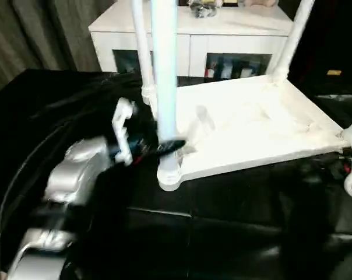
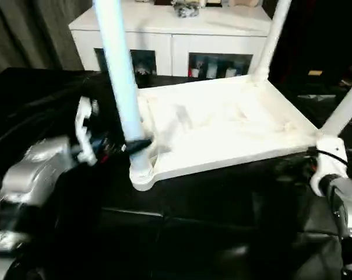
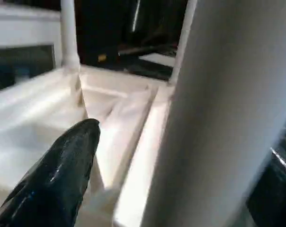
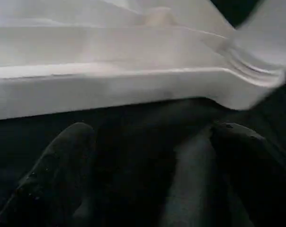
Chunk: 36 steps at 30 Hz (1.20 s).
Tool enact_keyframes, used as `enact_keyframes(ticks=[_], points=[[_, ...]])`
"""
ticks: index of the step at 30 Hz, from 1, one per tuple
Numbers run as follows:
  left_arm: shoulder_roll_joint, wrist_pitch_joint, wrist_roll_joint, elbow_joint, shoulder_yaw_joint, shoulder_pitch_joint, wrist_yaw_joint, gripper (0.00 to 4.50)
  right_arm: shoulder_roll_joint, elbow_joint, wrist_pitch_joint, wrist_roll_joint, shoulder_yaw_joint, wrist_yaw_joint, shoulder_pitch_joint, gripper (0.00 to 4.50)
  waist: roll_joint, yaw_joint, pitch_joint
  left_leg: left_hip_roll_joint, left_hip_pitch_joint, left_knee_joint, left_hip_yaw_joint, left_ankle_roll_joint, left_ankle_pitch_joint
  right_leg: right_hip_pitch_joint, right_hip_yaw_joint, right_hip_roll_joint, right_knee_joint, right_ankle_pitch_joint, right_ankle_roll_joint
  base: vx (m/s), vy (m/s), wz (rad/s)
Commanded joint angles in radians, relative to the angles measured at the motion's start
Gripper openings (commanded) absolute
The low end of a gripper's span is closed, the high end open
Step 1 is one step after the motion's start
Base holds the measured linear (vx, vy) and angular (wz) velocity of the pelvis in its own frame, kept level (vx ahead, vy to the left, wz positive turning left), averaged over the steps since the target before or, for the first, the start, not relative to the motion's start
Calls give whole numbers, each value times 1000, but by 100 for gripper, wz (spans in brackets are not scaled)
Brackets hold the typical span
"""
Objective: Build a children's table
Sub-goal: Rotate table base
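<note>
The children's table lies upside down on a black surface, its white tabletop showing the ribbed underside. White legs stand upright in its corner sockets: a near-left leg, a far-left leg, a far-right leg and a near-right leg. My left gripper is open, its black fingers on either side of the near-left leg just above the socket. My right gripper is open and holds nothing. It sits low beside the tabletop's near edge, close to the near-right corner.
A white cabinet with glass doors stands right behind the table. Grey curtains hang at the back left. Black cables run along my left forearm. The black surface extends in front of the tabletop.
</note>
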Motion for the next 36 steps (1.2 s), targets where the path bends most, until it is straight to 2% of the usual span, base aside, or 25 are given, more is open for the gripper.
enact_keyframes(ticks=[1, 2, 3, 4, 5, 6, 7, 9, 10, 11, 13, 15, 16, 17, 18, 20, 21, 22, 24, 25, 26, 30, 32, 33, 36], points=[[-14, -3, -2, 7, -10, -12, -9, 449, 40, 18, -7, -19, -1, -42, -31, 436, -16, 2, -63, 52, 32, -80, -37, 9, -245, 32, 18, -48, -79, -167, -269, 0, 0, 0], [-14, 4, -3, -1, -22, -7, -22, 449, 55, 29, -18, -21, 8, -39, -39, 436, -13, -1, -66, 51, 28, -80, -39, 14, -235, 36, 15, -49, -75, -163, -270, 0, 0, 0], [-14, 23, -5, -21, -41, 5, -42, 449, 82, 50, -36, -21, 19, -34, -54, 436, -7, -1, -67, 53, 30, -80, -39, 18, -237, 32, 14, -48, -75, -162, -272, 0, 0, 0], [-13, 37, -6, -34, -53, 13, -55, 449, 99, 64, -48, -21, 27, -30, -64, 436, -9, -3, -66, 53, 31, -80, -37, 19, -243, 30, 14, -47, -78, -165, -273, 0, 0, 0], [-9, 51, -6, -48, -70, 24, -67, 449, 119, 82, -68, -24, 40, -25, -77, 436, -3, -3, -69, 55, 33, -79, -37, 18, -245, 29, 14, -48, -73, -155, -282, 0, 0, 0], [-2, 64, -2, -62, -88, 35, -78, 449, 138, 100, -90, -25, 51, -15, -90, 436, -5, -5, -66, 54, 31, -80, -37, 20, -246, 29, 13, -45, -75, -158, -284, 0, 0, 0], [6, 71, 5, -75, -107, 49, -88, 449, 156, 122, -108, -25, 62, -5, -104, 436, -3, -3, -68, 56, 35, -79, -36, 20, -247, 27, 14, -46, -74, -153, -288, 0, 0, 0], [16, 79, 13, -99, -135, 73, -99, 449, 182, 161, -134, -34, 82, 4, -127, 436, 0, -3, -65, 56, 32, -82, -36, 20, -252, 28, 14, -45, -75, -159, -290, 0, 0, 0], [21, 87, 19, -122, -152, 94, -103, 449, 202, 182, -149, -42, 101, 22, -143, 436, -3, -9, -65, 56, 32, -85, -38, 9, -273, 29, 11, -43, -74, -183, -284, 0, 0, 0], [24, 92, 24, -138, -162, 107, -106, 449, 217, 199, -161, -49, 113, 34, -154, 436, 1, -16, -63, 56, 27, -90, -42, 2, -284, 34, 10, -46, -74, -201, -276, 0, 0, 0], [34, 119, 24, -209, -187, 147, -106, 449, 251, 194, -182, -67, 155, 89, -165, 436, -13, -29, -62, 55, 26, -91, -42, -1, -310, 32, 11, -47, -78, -240, -262, 0, 0, 0], [38, 133, 20, -240, -195, 160, -103, 449, 261, 186, -190, -74, 171, 111, -166, 436, -8, -32, -60, 56, 22, -95, -45, -1, -307, 35, 12, -49, -78, -252, -256, 0, 0, 0], [38, 135, 20, -244, -196, 162, -103, 449, 262, 184, -191, -75, 173, 114, -166, 436, -10, -34, -60, 57, 26, -95, -46, -4, -322, 31, 12, -50, -80, -275, -250, 0, 0, 0], [44, 149, 16, -291, -206, 177, -93, 449, 269, 164, -191, -73, 195, 155, -161, 436, -14, -40, -58, 56, 26, -97, -47, -10, -342, 30, 12, -48, -82, -299, -245, 0, 0, 0], [44, 150, 16, -294, -206, 178, -92, 449, 269, 163, -191, -74, 197, 157, -161, 436, -13, -42, -57, 57, 25, -98, -49, -14, -356, 30, 11, -48, -83, -312, -241, 0, 0, 0], [49, 176, -1, -363, -211, 199, -69, 449, 263, 138, -196, -93, 236, 203, -149, 436, -18, -54, -52, 56, 26, -103, -52, -31, -407, 27, 11, -47, -89, -368, -224, 0, 0, 0], [50, 183, -6, -384, -210, 206, -60, 449, 258, 127, -197, -101, 246, 215, -144, 436, -17, -55, -52, 56, 25, -103, -55, -36, -416, 27, 11, -48, -88, -376, -220, -18, 10, -18], [50, 189, -11, -401, -207, 215, -52, 449, 253, 115, -194, -105, 253, 222, -137, 436, -23, -62, -49, 56, 22, -106, -57, -39, -431, 28, 11, -49, -91, -397, -210, 0, 0, 0], [53, 200, -17, -430, -199, 232, -39, 449, 245, 95, -189, -112, 259, 232, -124, 436, -21, -67, -48, 55, 30, -105, -58, -47, -459, 20, 12, -47, -97, -424, -201, 0, 0, 0], [58, 210, -22, -454, -190, 249, -30, 449, 234, 74, -181, -117, 263, 239, -111, 436, -27, -70, -47, 54, 31, -104, -58, -45, -464, 19, 14, -46, -100, -426, -199, 0, 0, 0], [63, 219, -25, -473, -184, 261, -23, 449, 227, 60, -178, -122, 264, 246, -102, 436, -27, -71, -45, 54, 28, -105, -59, -40, -460, 20, 15, -48, -100, -425, -196, 0, 0, 0], [92, 297, -84, -589, -156, 318, 1, 449, 198, -41, -144, -90, 257, 303, -42, 436, -28, -66, -47, 55, 36, -101, -52, -23, -432, 14, 20, -43, -101, -385, -209, 0, 0, 0], [94, 319, -106, -613, -152, 328, 4, 449, 195, -70, -138, -74, 258, 330, -25, 436, -30, -61, -50, 56, 35, -100, -49, -6, -388, 21, 22, -42, -94, -322, -226, 0, 0, 0], [99, 360, -139, -662, -155, 347, 11, 449, 197, -143, -128, -38, 275, 401, 15, 436, -29, -57, -52, 55, 35, -97, -45, 12, -347, 22, 22, -39, -92, -272, -243, 0, 0, 0], [97, 369, -139, -675, -161, 349, 15, 449, 205, -182, -126, -24, 299, 442, 30, 436, -30, -51, -55, 55, 33, -93, -43, 41, -280, 27, 21, -39, -87, -208, -263, 0, 0, 0]])
